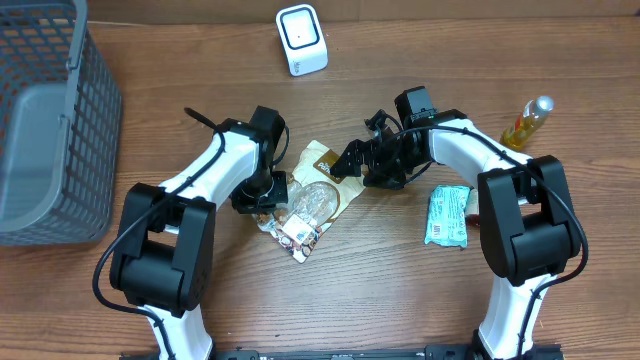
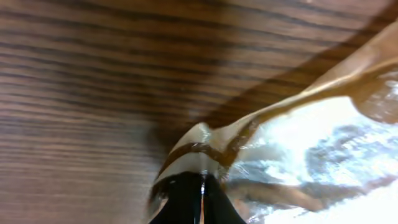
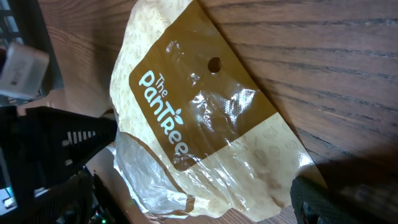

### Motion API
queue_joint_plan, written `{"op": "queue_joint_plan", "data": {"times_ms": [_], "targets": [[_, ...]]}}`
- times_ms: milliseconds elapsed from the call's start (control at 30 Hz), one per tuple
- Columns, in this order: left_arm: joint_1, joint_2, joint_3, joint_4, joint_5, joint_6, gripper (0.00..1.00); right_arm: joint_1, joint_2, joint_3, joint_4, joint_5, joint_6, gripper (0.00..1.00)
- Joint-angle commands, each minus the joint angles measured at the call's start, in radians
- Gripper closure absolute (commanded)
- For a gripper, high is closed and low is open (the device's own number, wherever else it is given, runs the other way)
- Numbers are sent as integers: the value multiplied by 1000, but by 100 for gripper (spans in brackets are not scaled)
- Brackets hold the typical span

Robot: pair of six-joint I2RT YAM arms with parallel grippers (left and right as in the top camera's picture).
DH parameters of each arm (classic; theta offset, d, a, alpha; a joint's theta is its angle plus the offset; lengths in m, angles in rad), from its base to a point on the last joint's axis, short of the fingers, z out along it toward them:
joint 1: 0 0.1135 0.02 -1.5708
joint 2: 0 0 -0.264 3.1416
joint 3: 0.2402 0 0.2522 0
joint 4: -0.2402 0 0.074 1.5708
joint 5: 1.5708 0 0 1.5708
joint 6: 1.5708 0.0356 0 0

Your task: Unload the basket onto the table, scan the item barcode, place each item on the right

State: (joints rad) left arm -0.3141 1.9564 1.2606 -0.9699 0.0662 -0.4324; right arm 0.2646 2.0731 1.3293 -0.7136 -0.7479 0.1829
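While the snack bag lies flat on the wooden counter, the left gripper is closed on the bag's left edge, its 2 fingers pressed together. At the bag's upper right, the right gripper hangs with jaws spread wide, holding nothing. Well beyond the bag's top end stands the white scanner.

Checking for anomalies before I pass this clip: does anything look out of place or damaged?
Nothing spilled or torn. The snack bag lies crumpled and askew between the arms, one edge pinched in the left gripper, the right gripper open beside it. The bottle at the right seems to lie on its side.
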Motion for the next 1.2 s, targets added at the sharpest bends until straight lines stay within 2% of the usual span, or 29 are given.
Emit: {"op": "queue_joint_plan", "data": {"times_ms": [0,300,433,600,867,1167], "targets": [[2,5,-46,23,-18,-30,90,11,50,-34,-2,80,-1,0],[2,6,-72,52,-18,-32,91,24,50,-34,-2,80,39,0],[2,6,-72,63,-18,-33,91,67,50,-34,6,84,39,0],[2,5,-72,62,-18,-33,92,141,50,-34,25,171,106,1],[2,6,-72,63,-18,-32,91,182,50,-34,80,170,136,17],[2,6,-72,66,-23,-32,91,182,51,-34,137,117,135,25]]}}
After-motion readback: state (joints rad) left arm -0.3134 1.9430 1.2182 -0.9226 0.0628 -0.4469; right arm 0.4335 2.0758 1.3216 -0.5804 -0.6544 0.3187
